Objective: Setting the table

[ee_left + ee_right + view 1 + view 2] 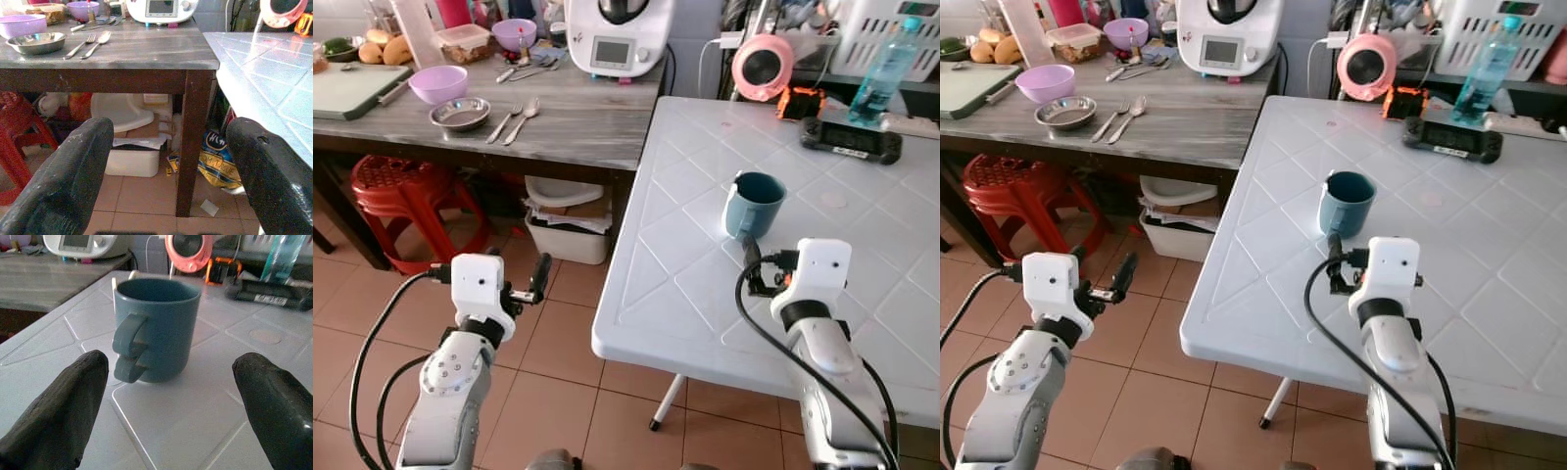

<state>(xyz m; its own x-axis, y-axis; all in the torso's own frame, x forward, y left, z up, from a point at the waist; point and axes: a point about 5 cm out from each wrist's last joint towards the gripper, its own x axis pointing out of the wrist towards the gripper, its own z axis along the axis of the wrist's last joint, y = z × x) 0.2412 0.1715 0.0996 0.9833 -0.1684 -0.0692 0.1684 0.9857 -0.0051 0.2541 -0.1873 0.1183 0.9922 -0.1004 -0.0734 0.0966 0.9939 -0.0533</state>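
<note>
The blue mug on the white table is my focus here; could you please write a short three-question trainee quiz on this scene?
1. True or false: the right gripper is shut on the blue mug.
2. What lies beside the fork on the wooden table? A) knife B) spoon C) ladle
3. Fill in: the left gripper hovers over the ____.

Key: 1 false, open and short of it; 2 B; 3 floor.

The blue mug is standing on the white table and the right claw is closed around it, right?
Not quite. The blue mug does stand on the white table, but the right claw is open and short of it, not touching, as the right wrist view shows.
</note>
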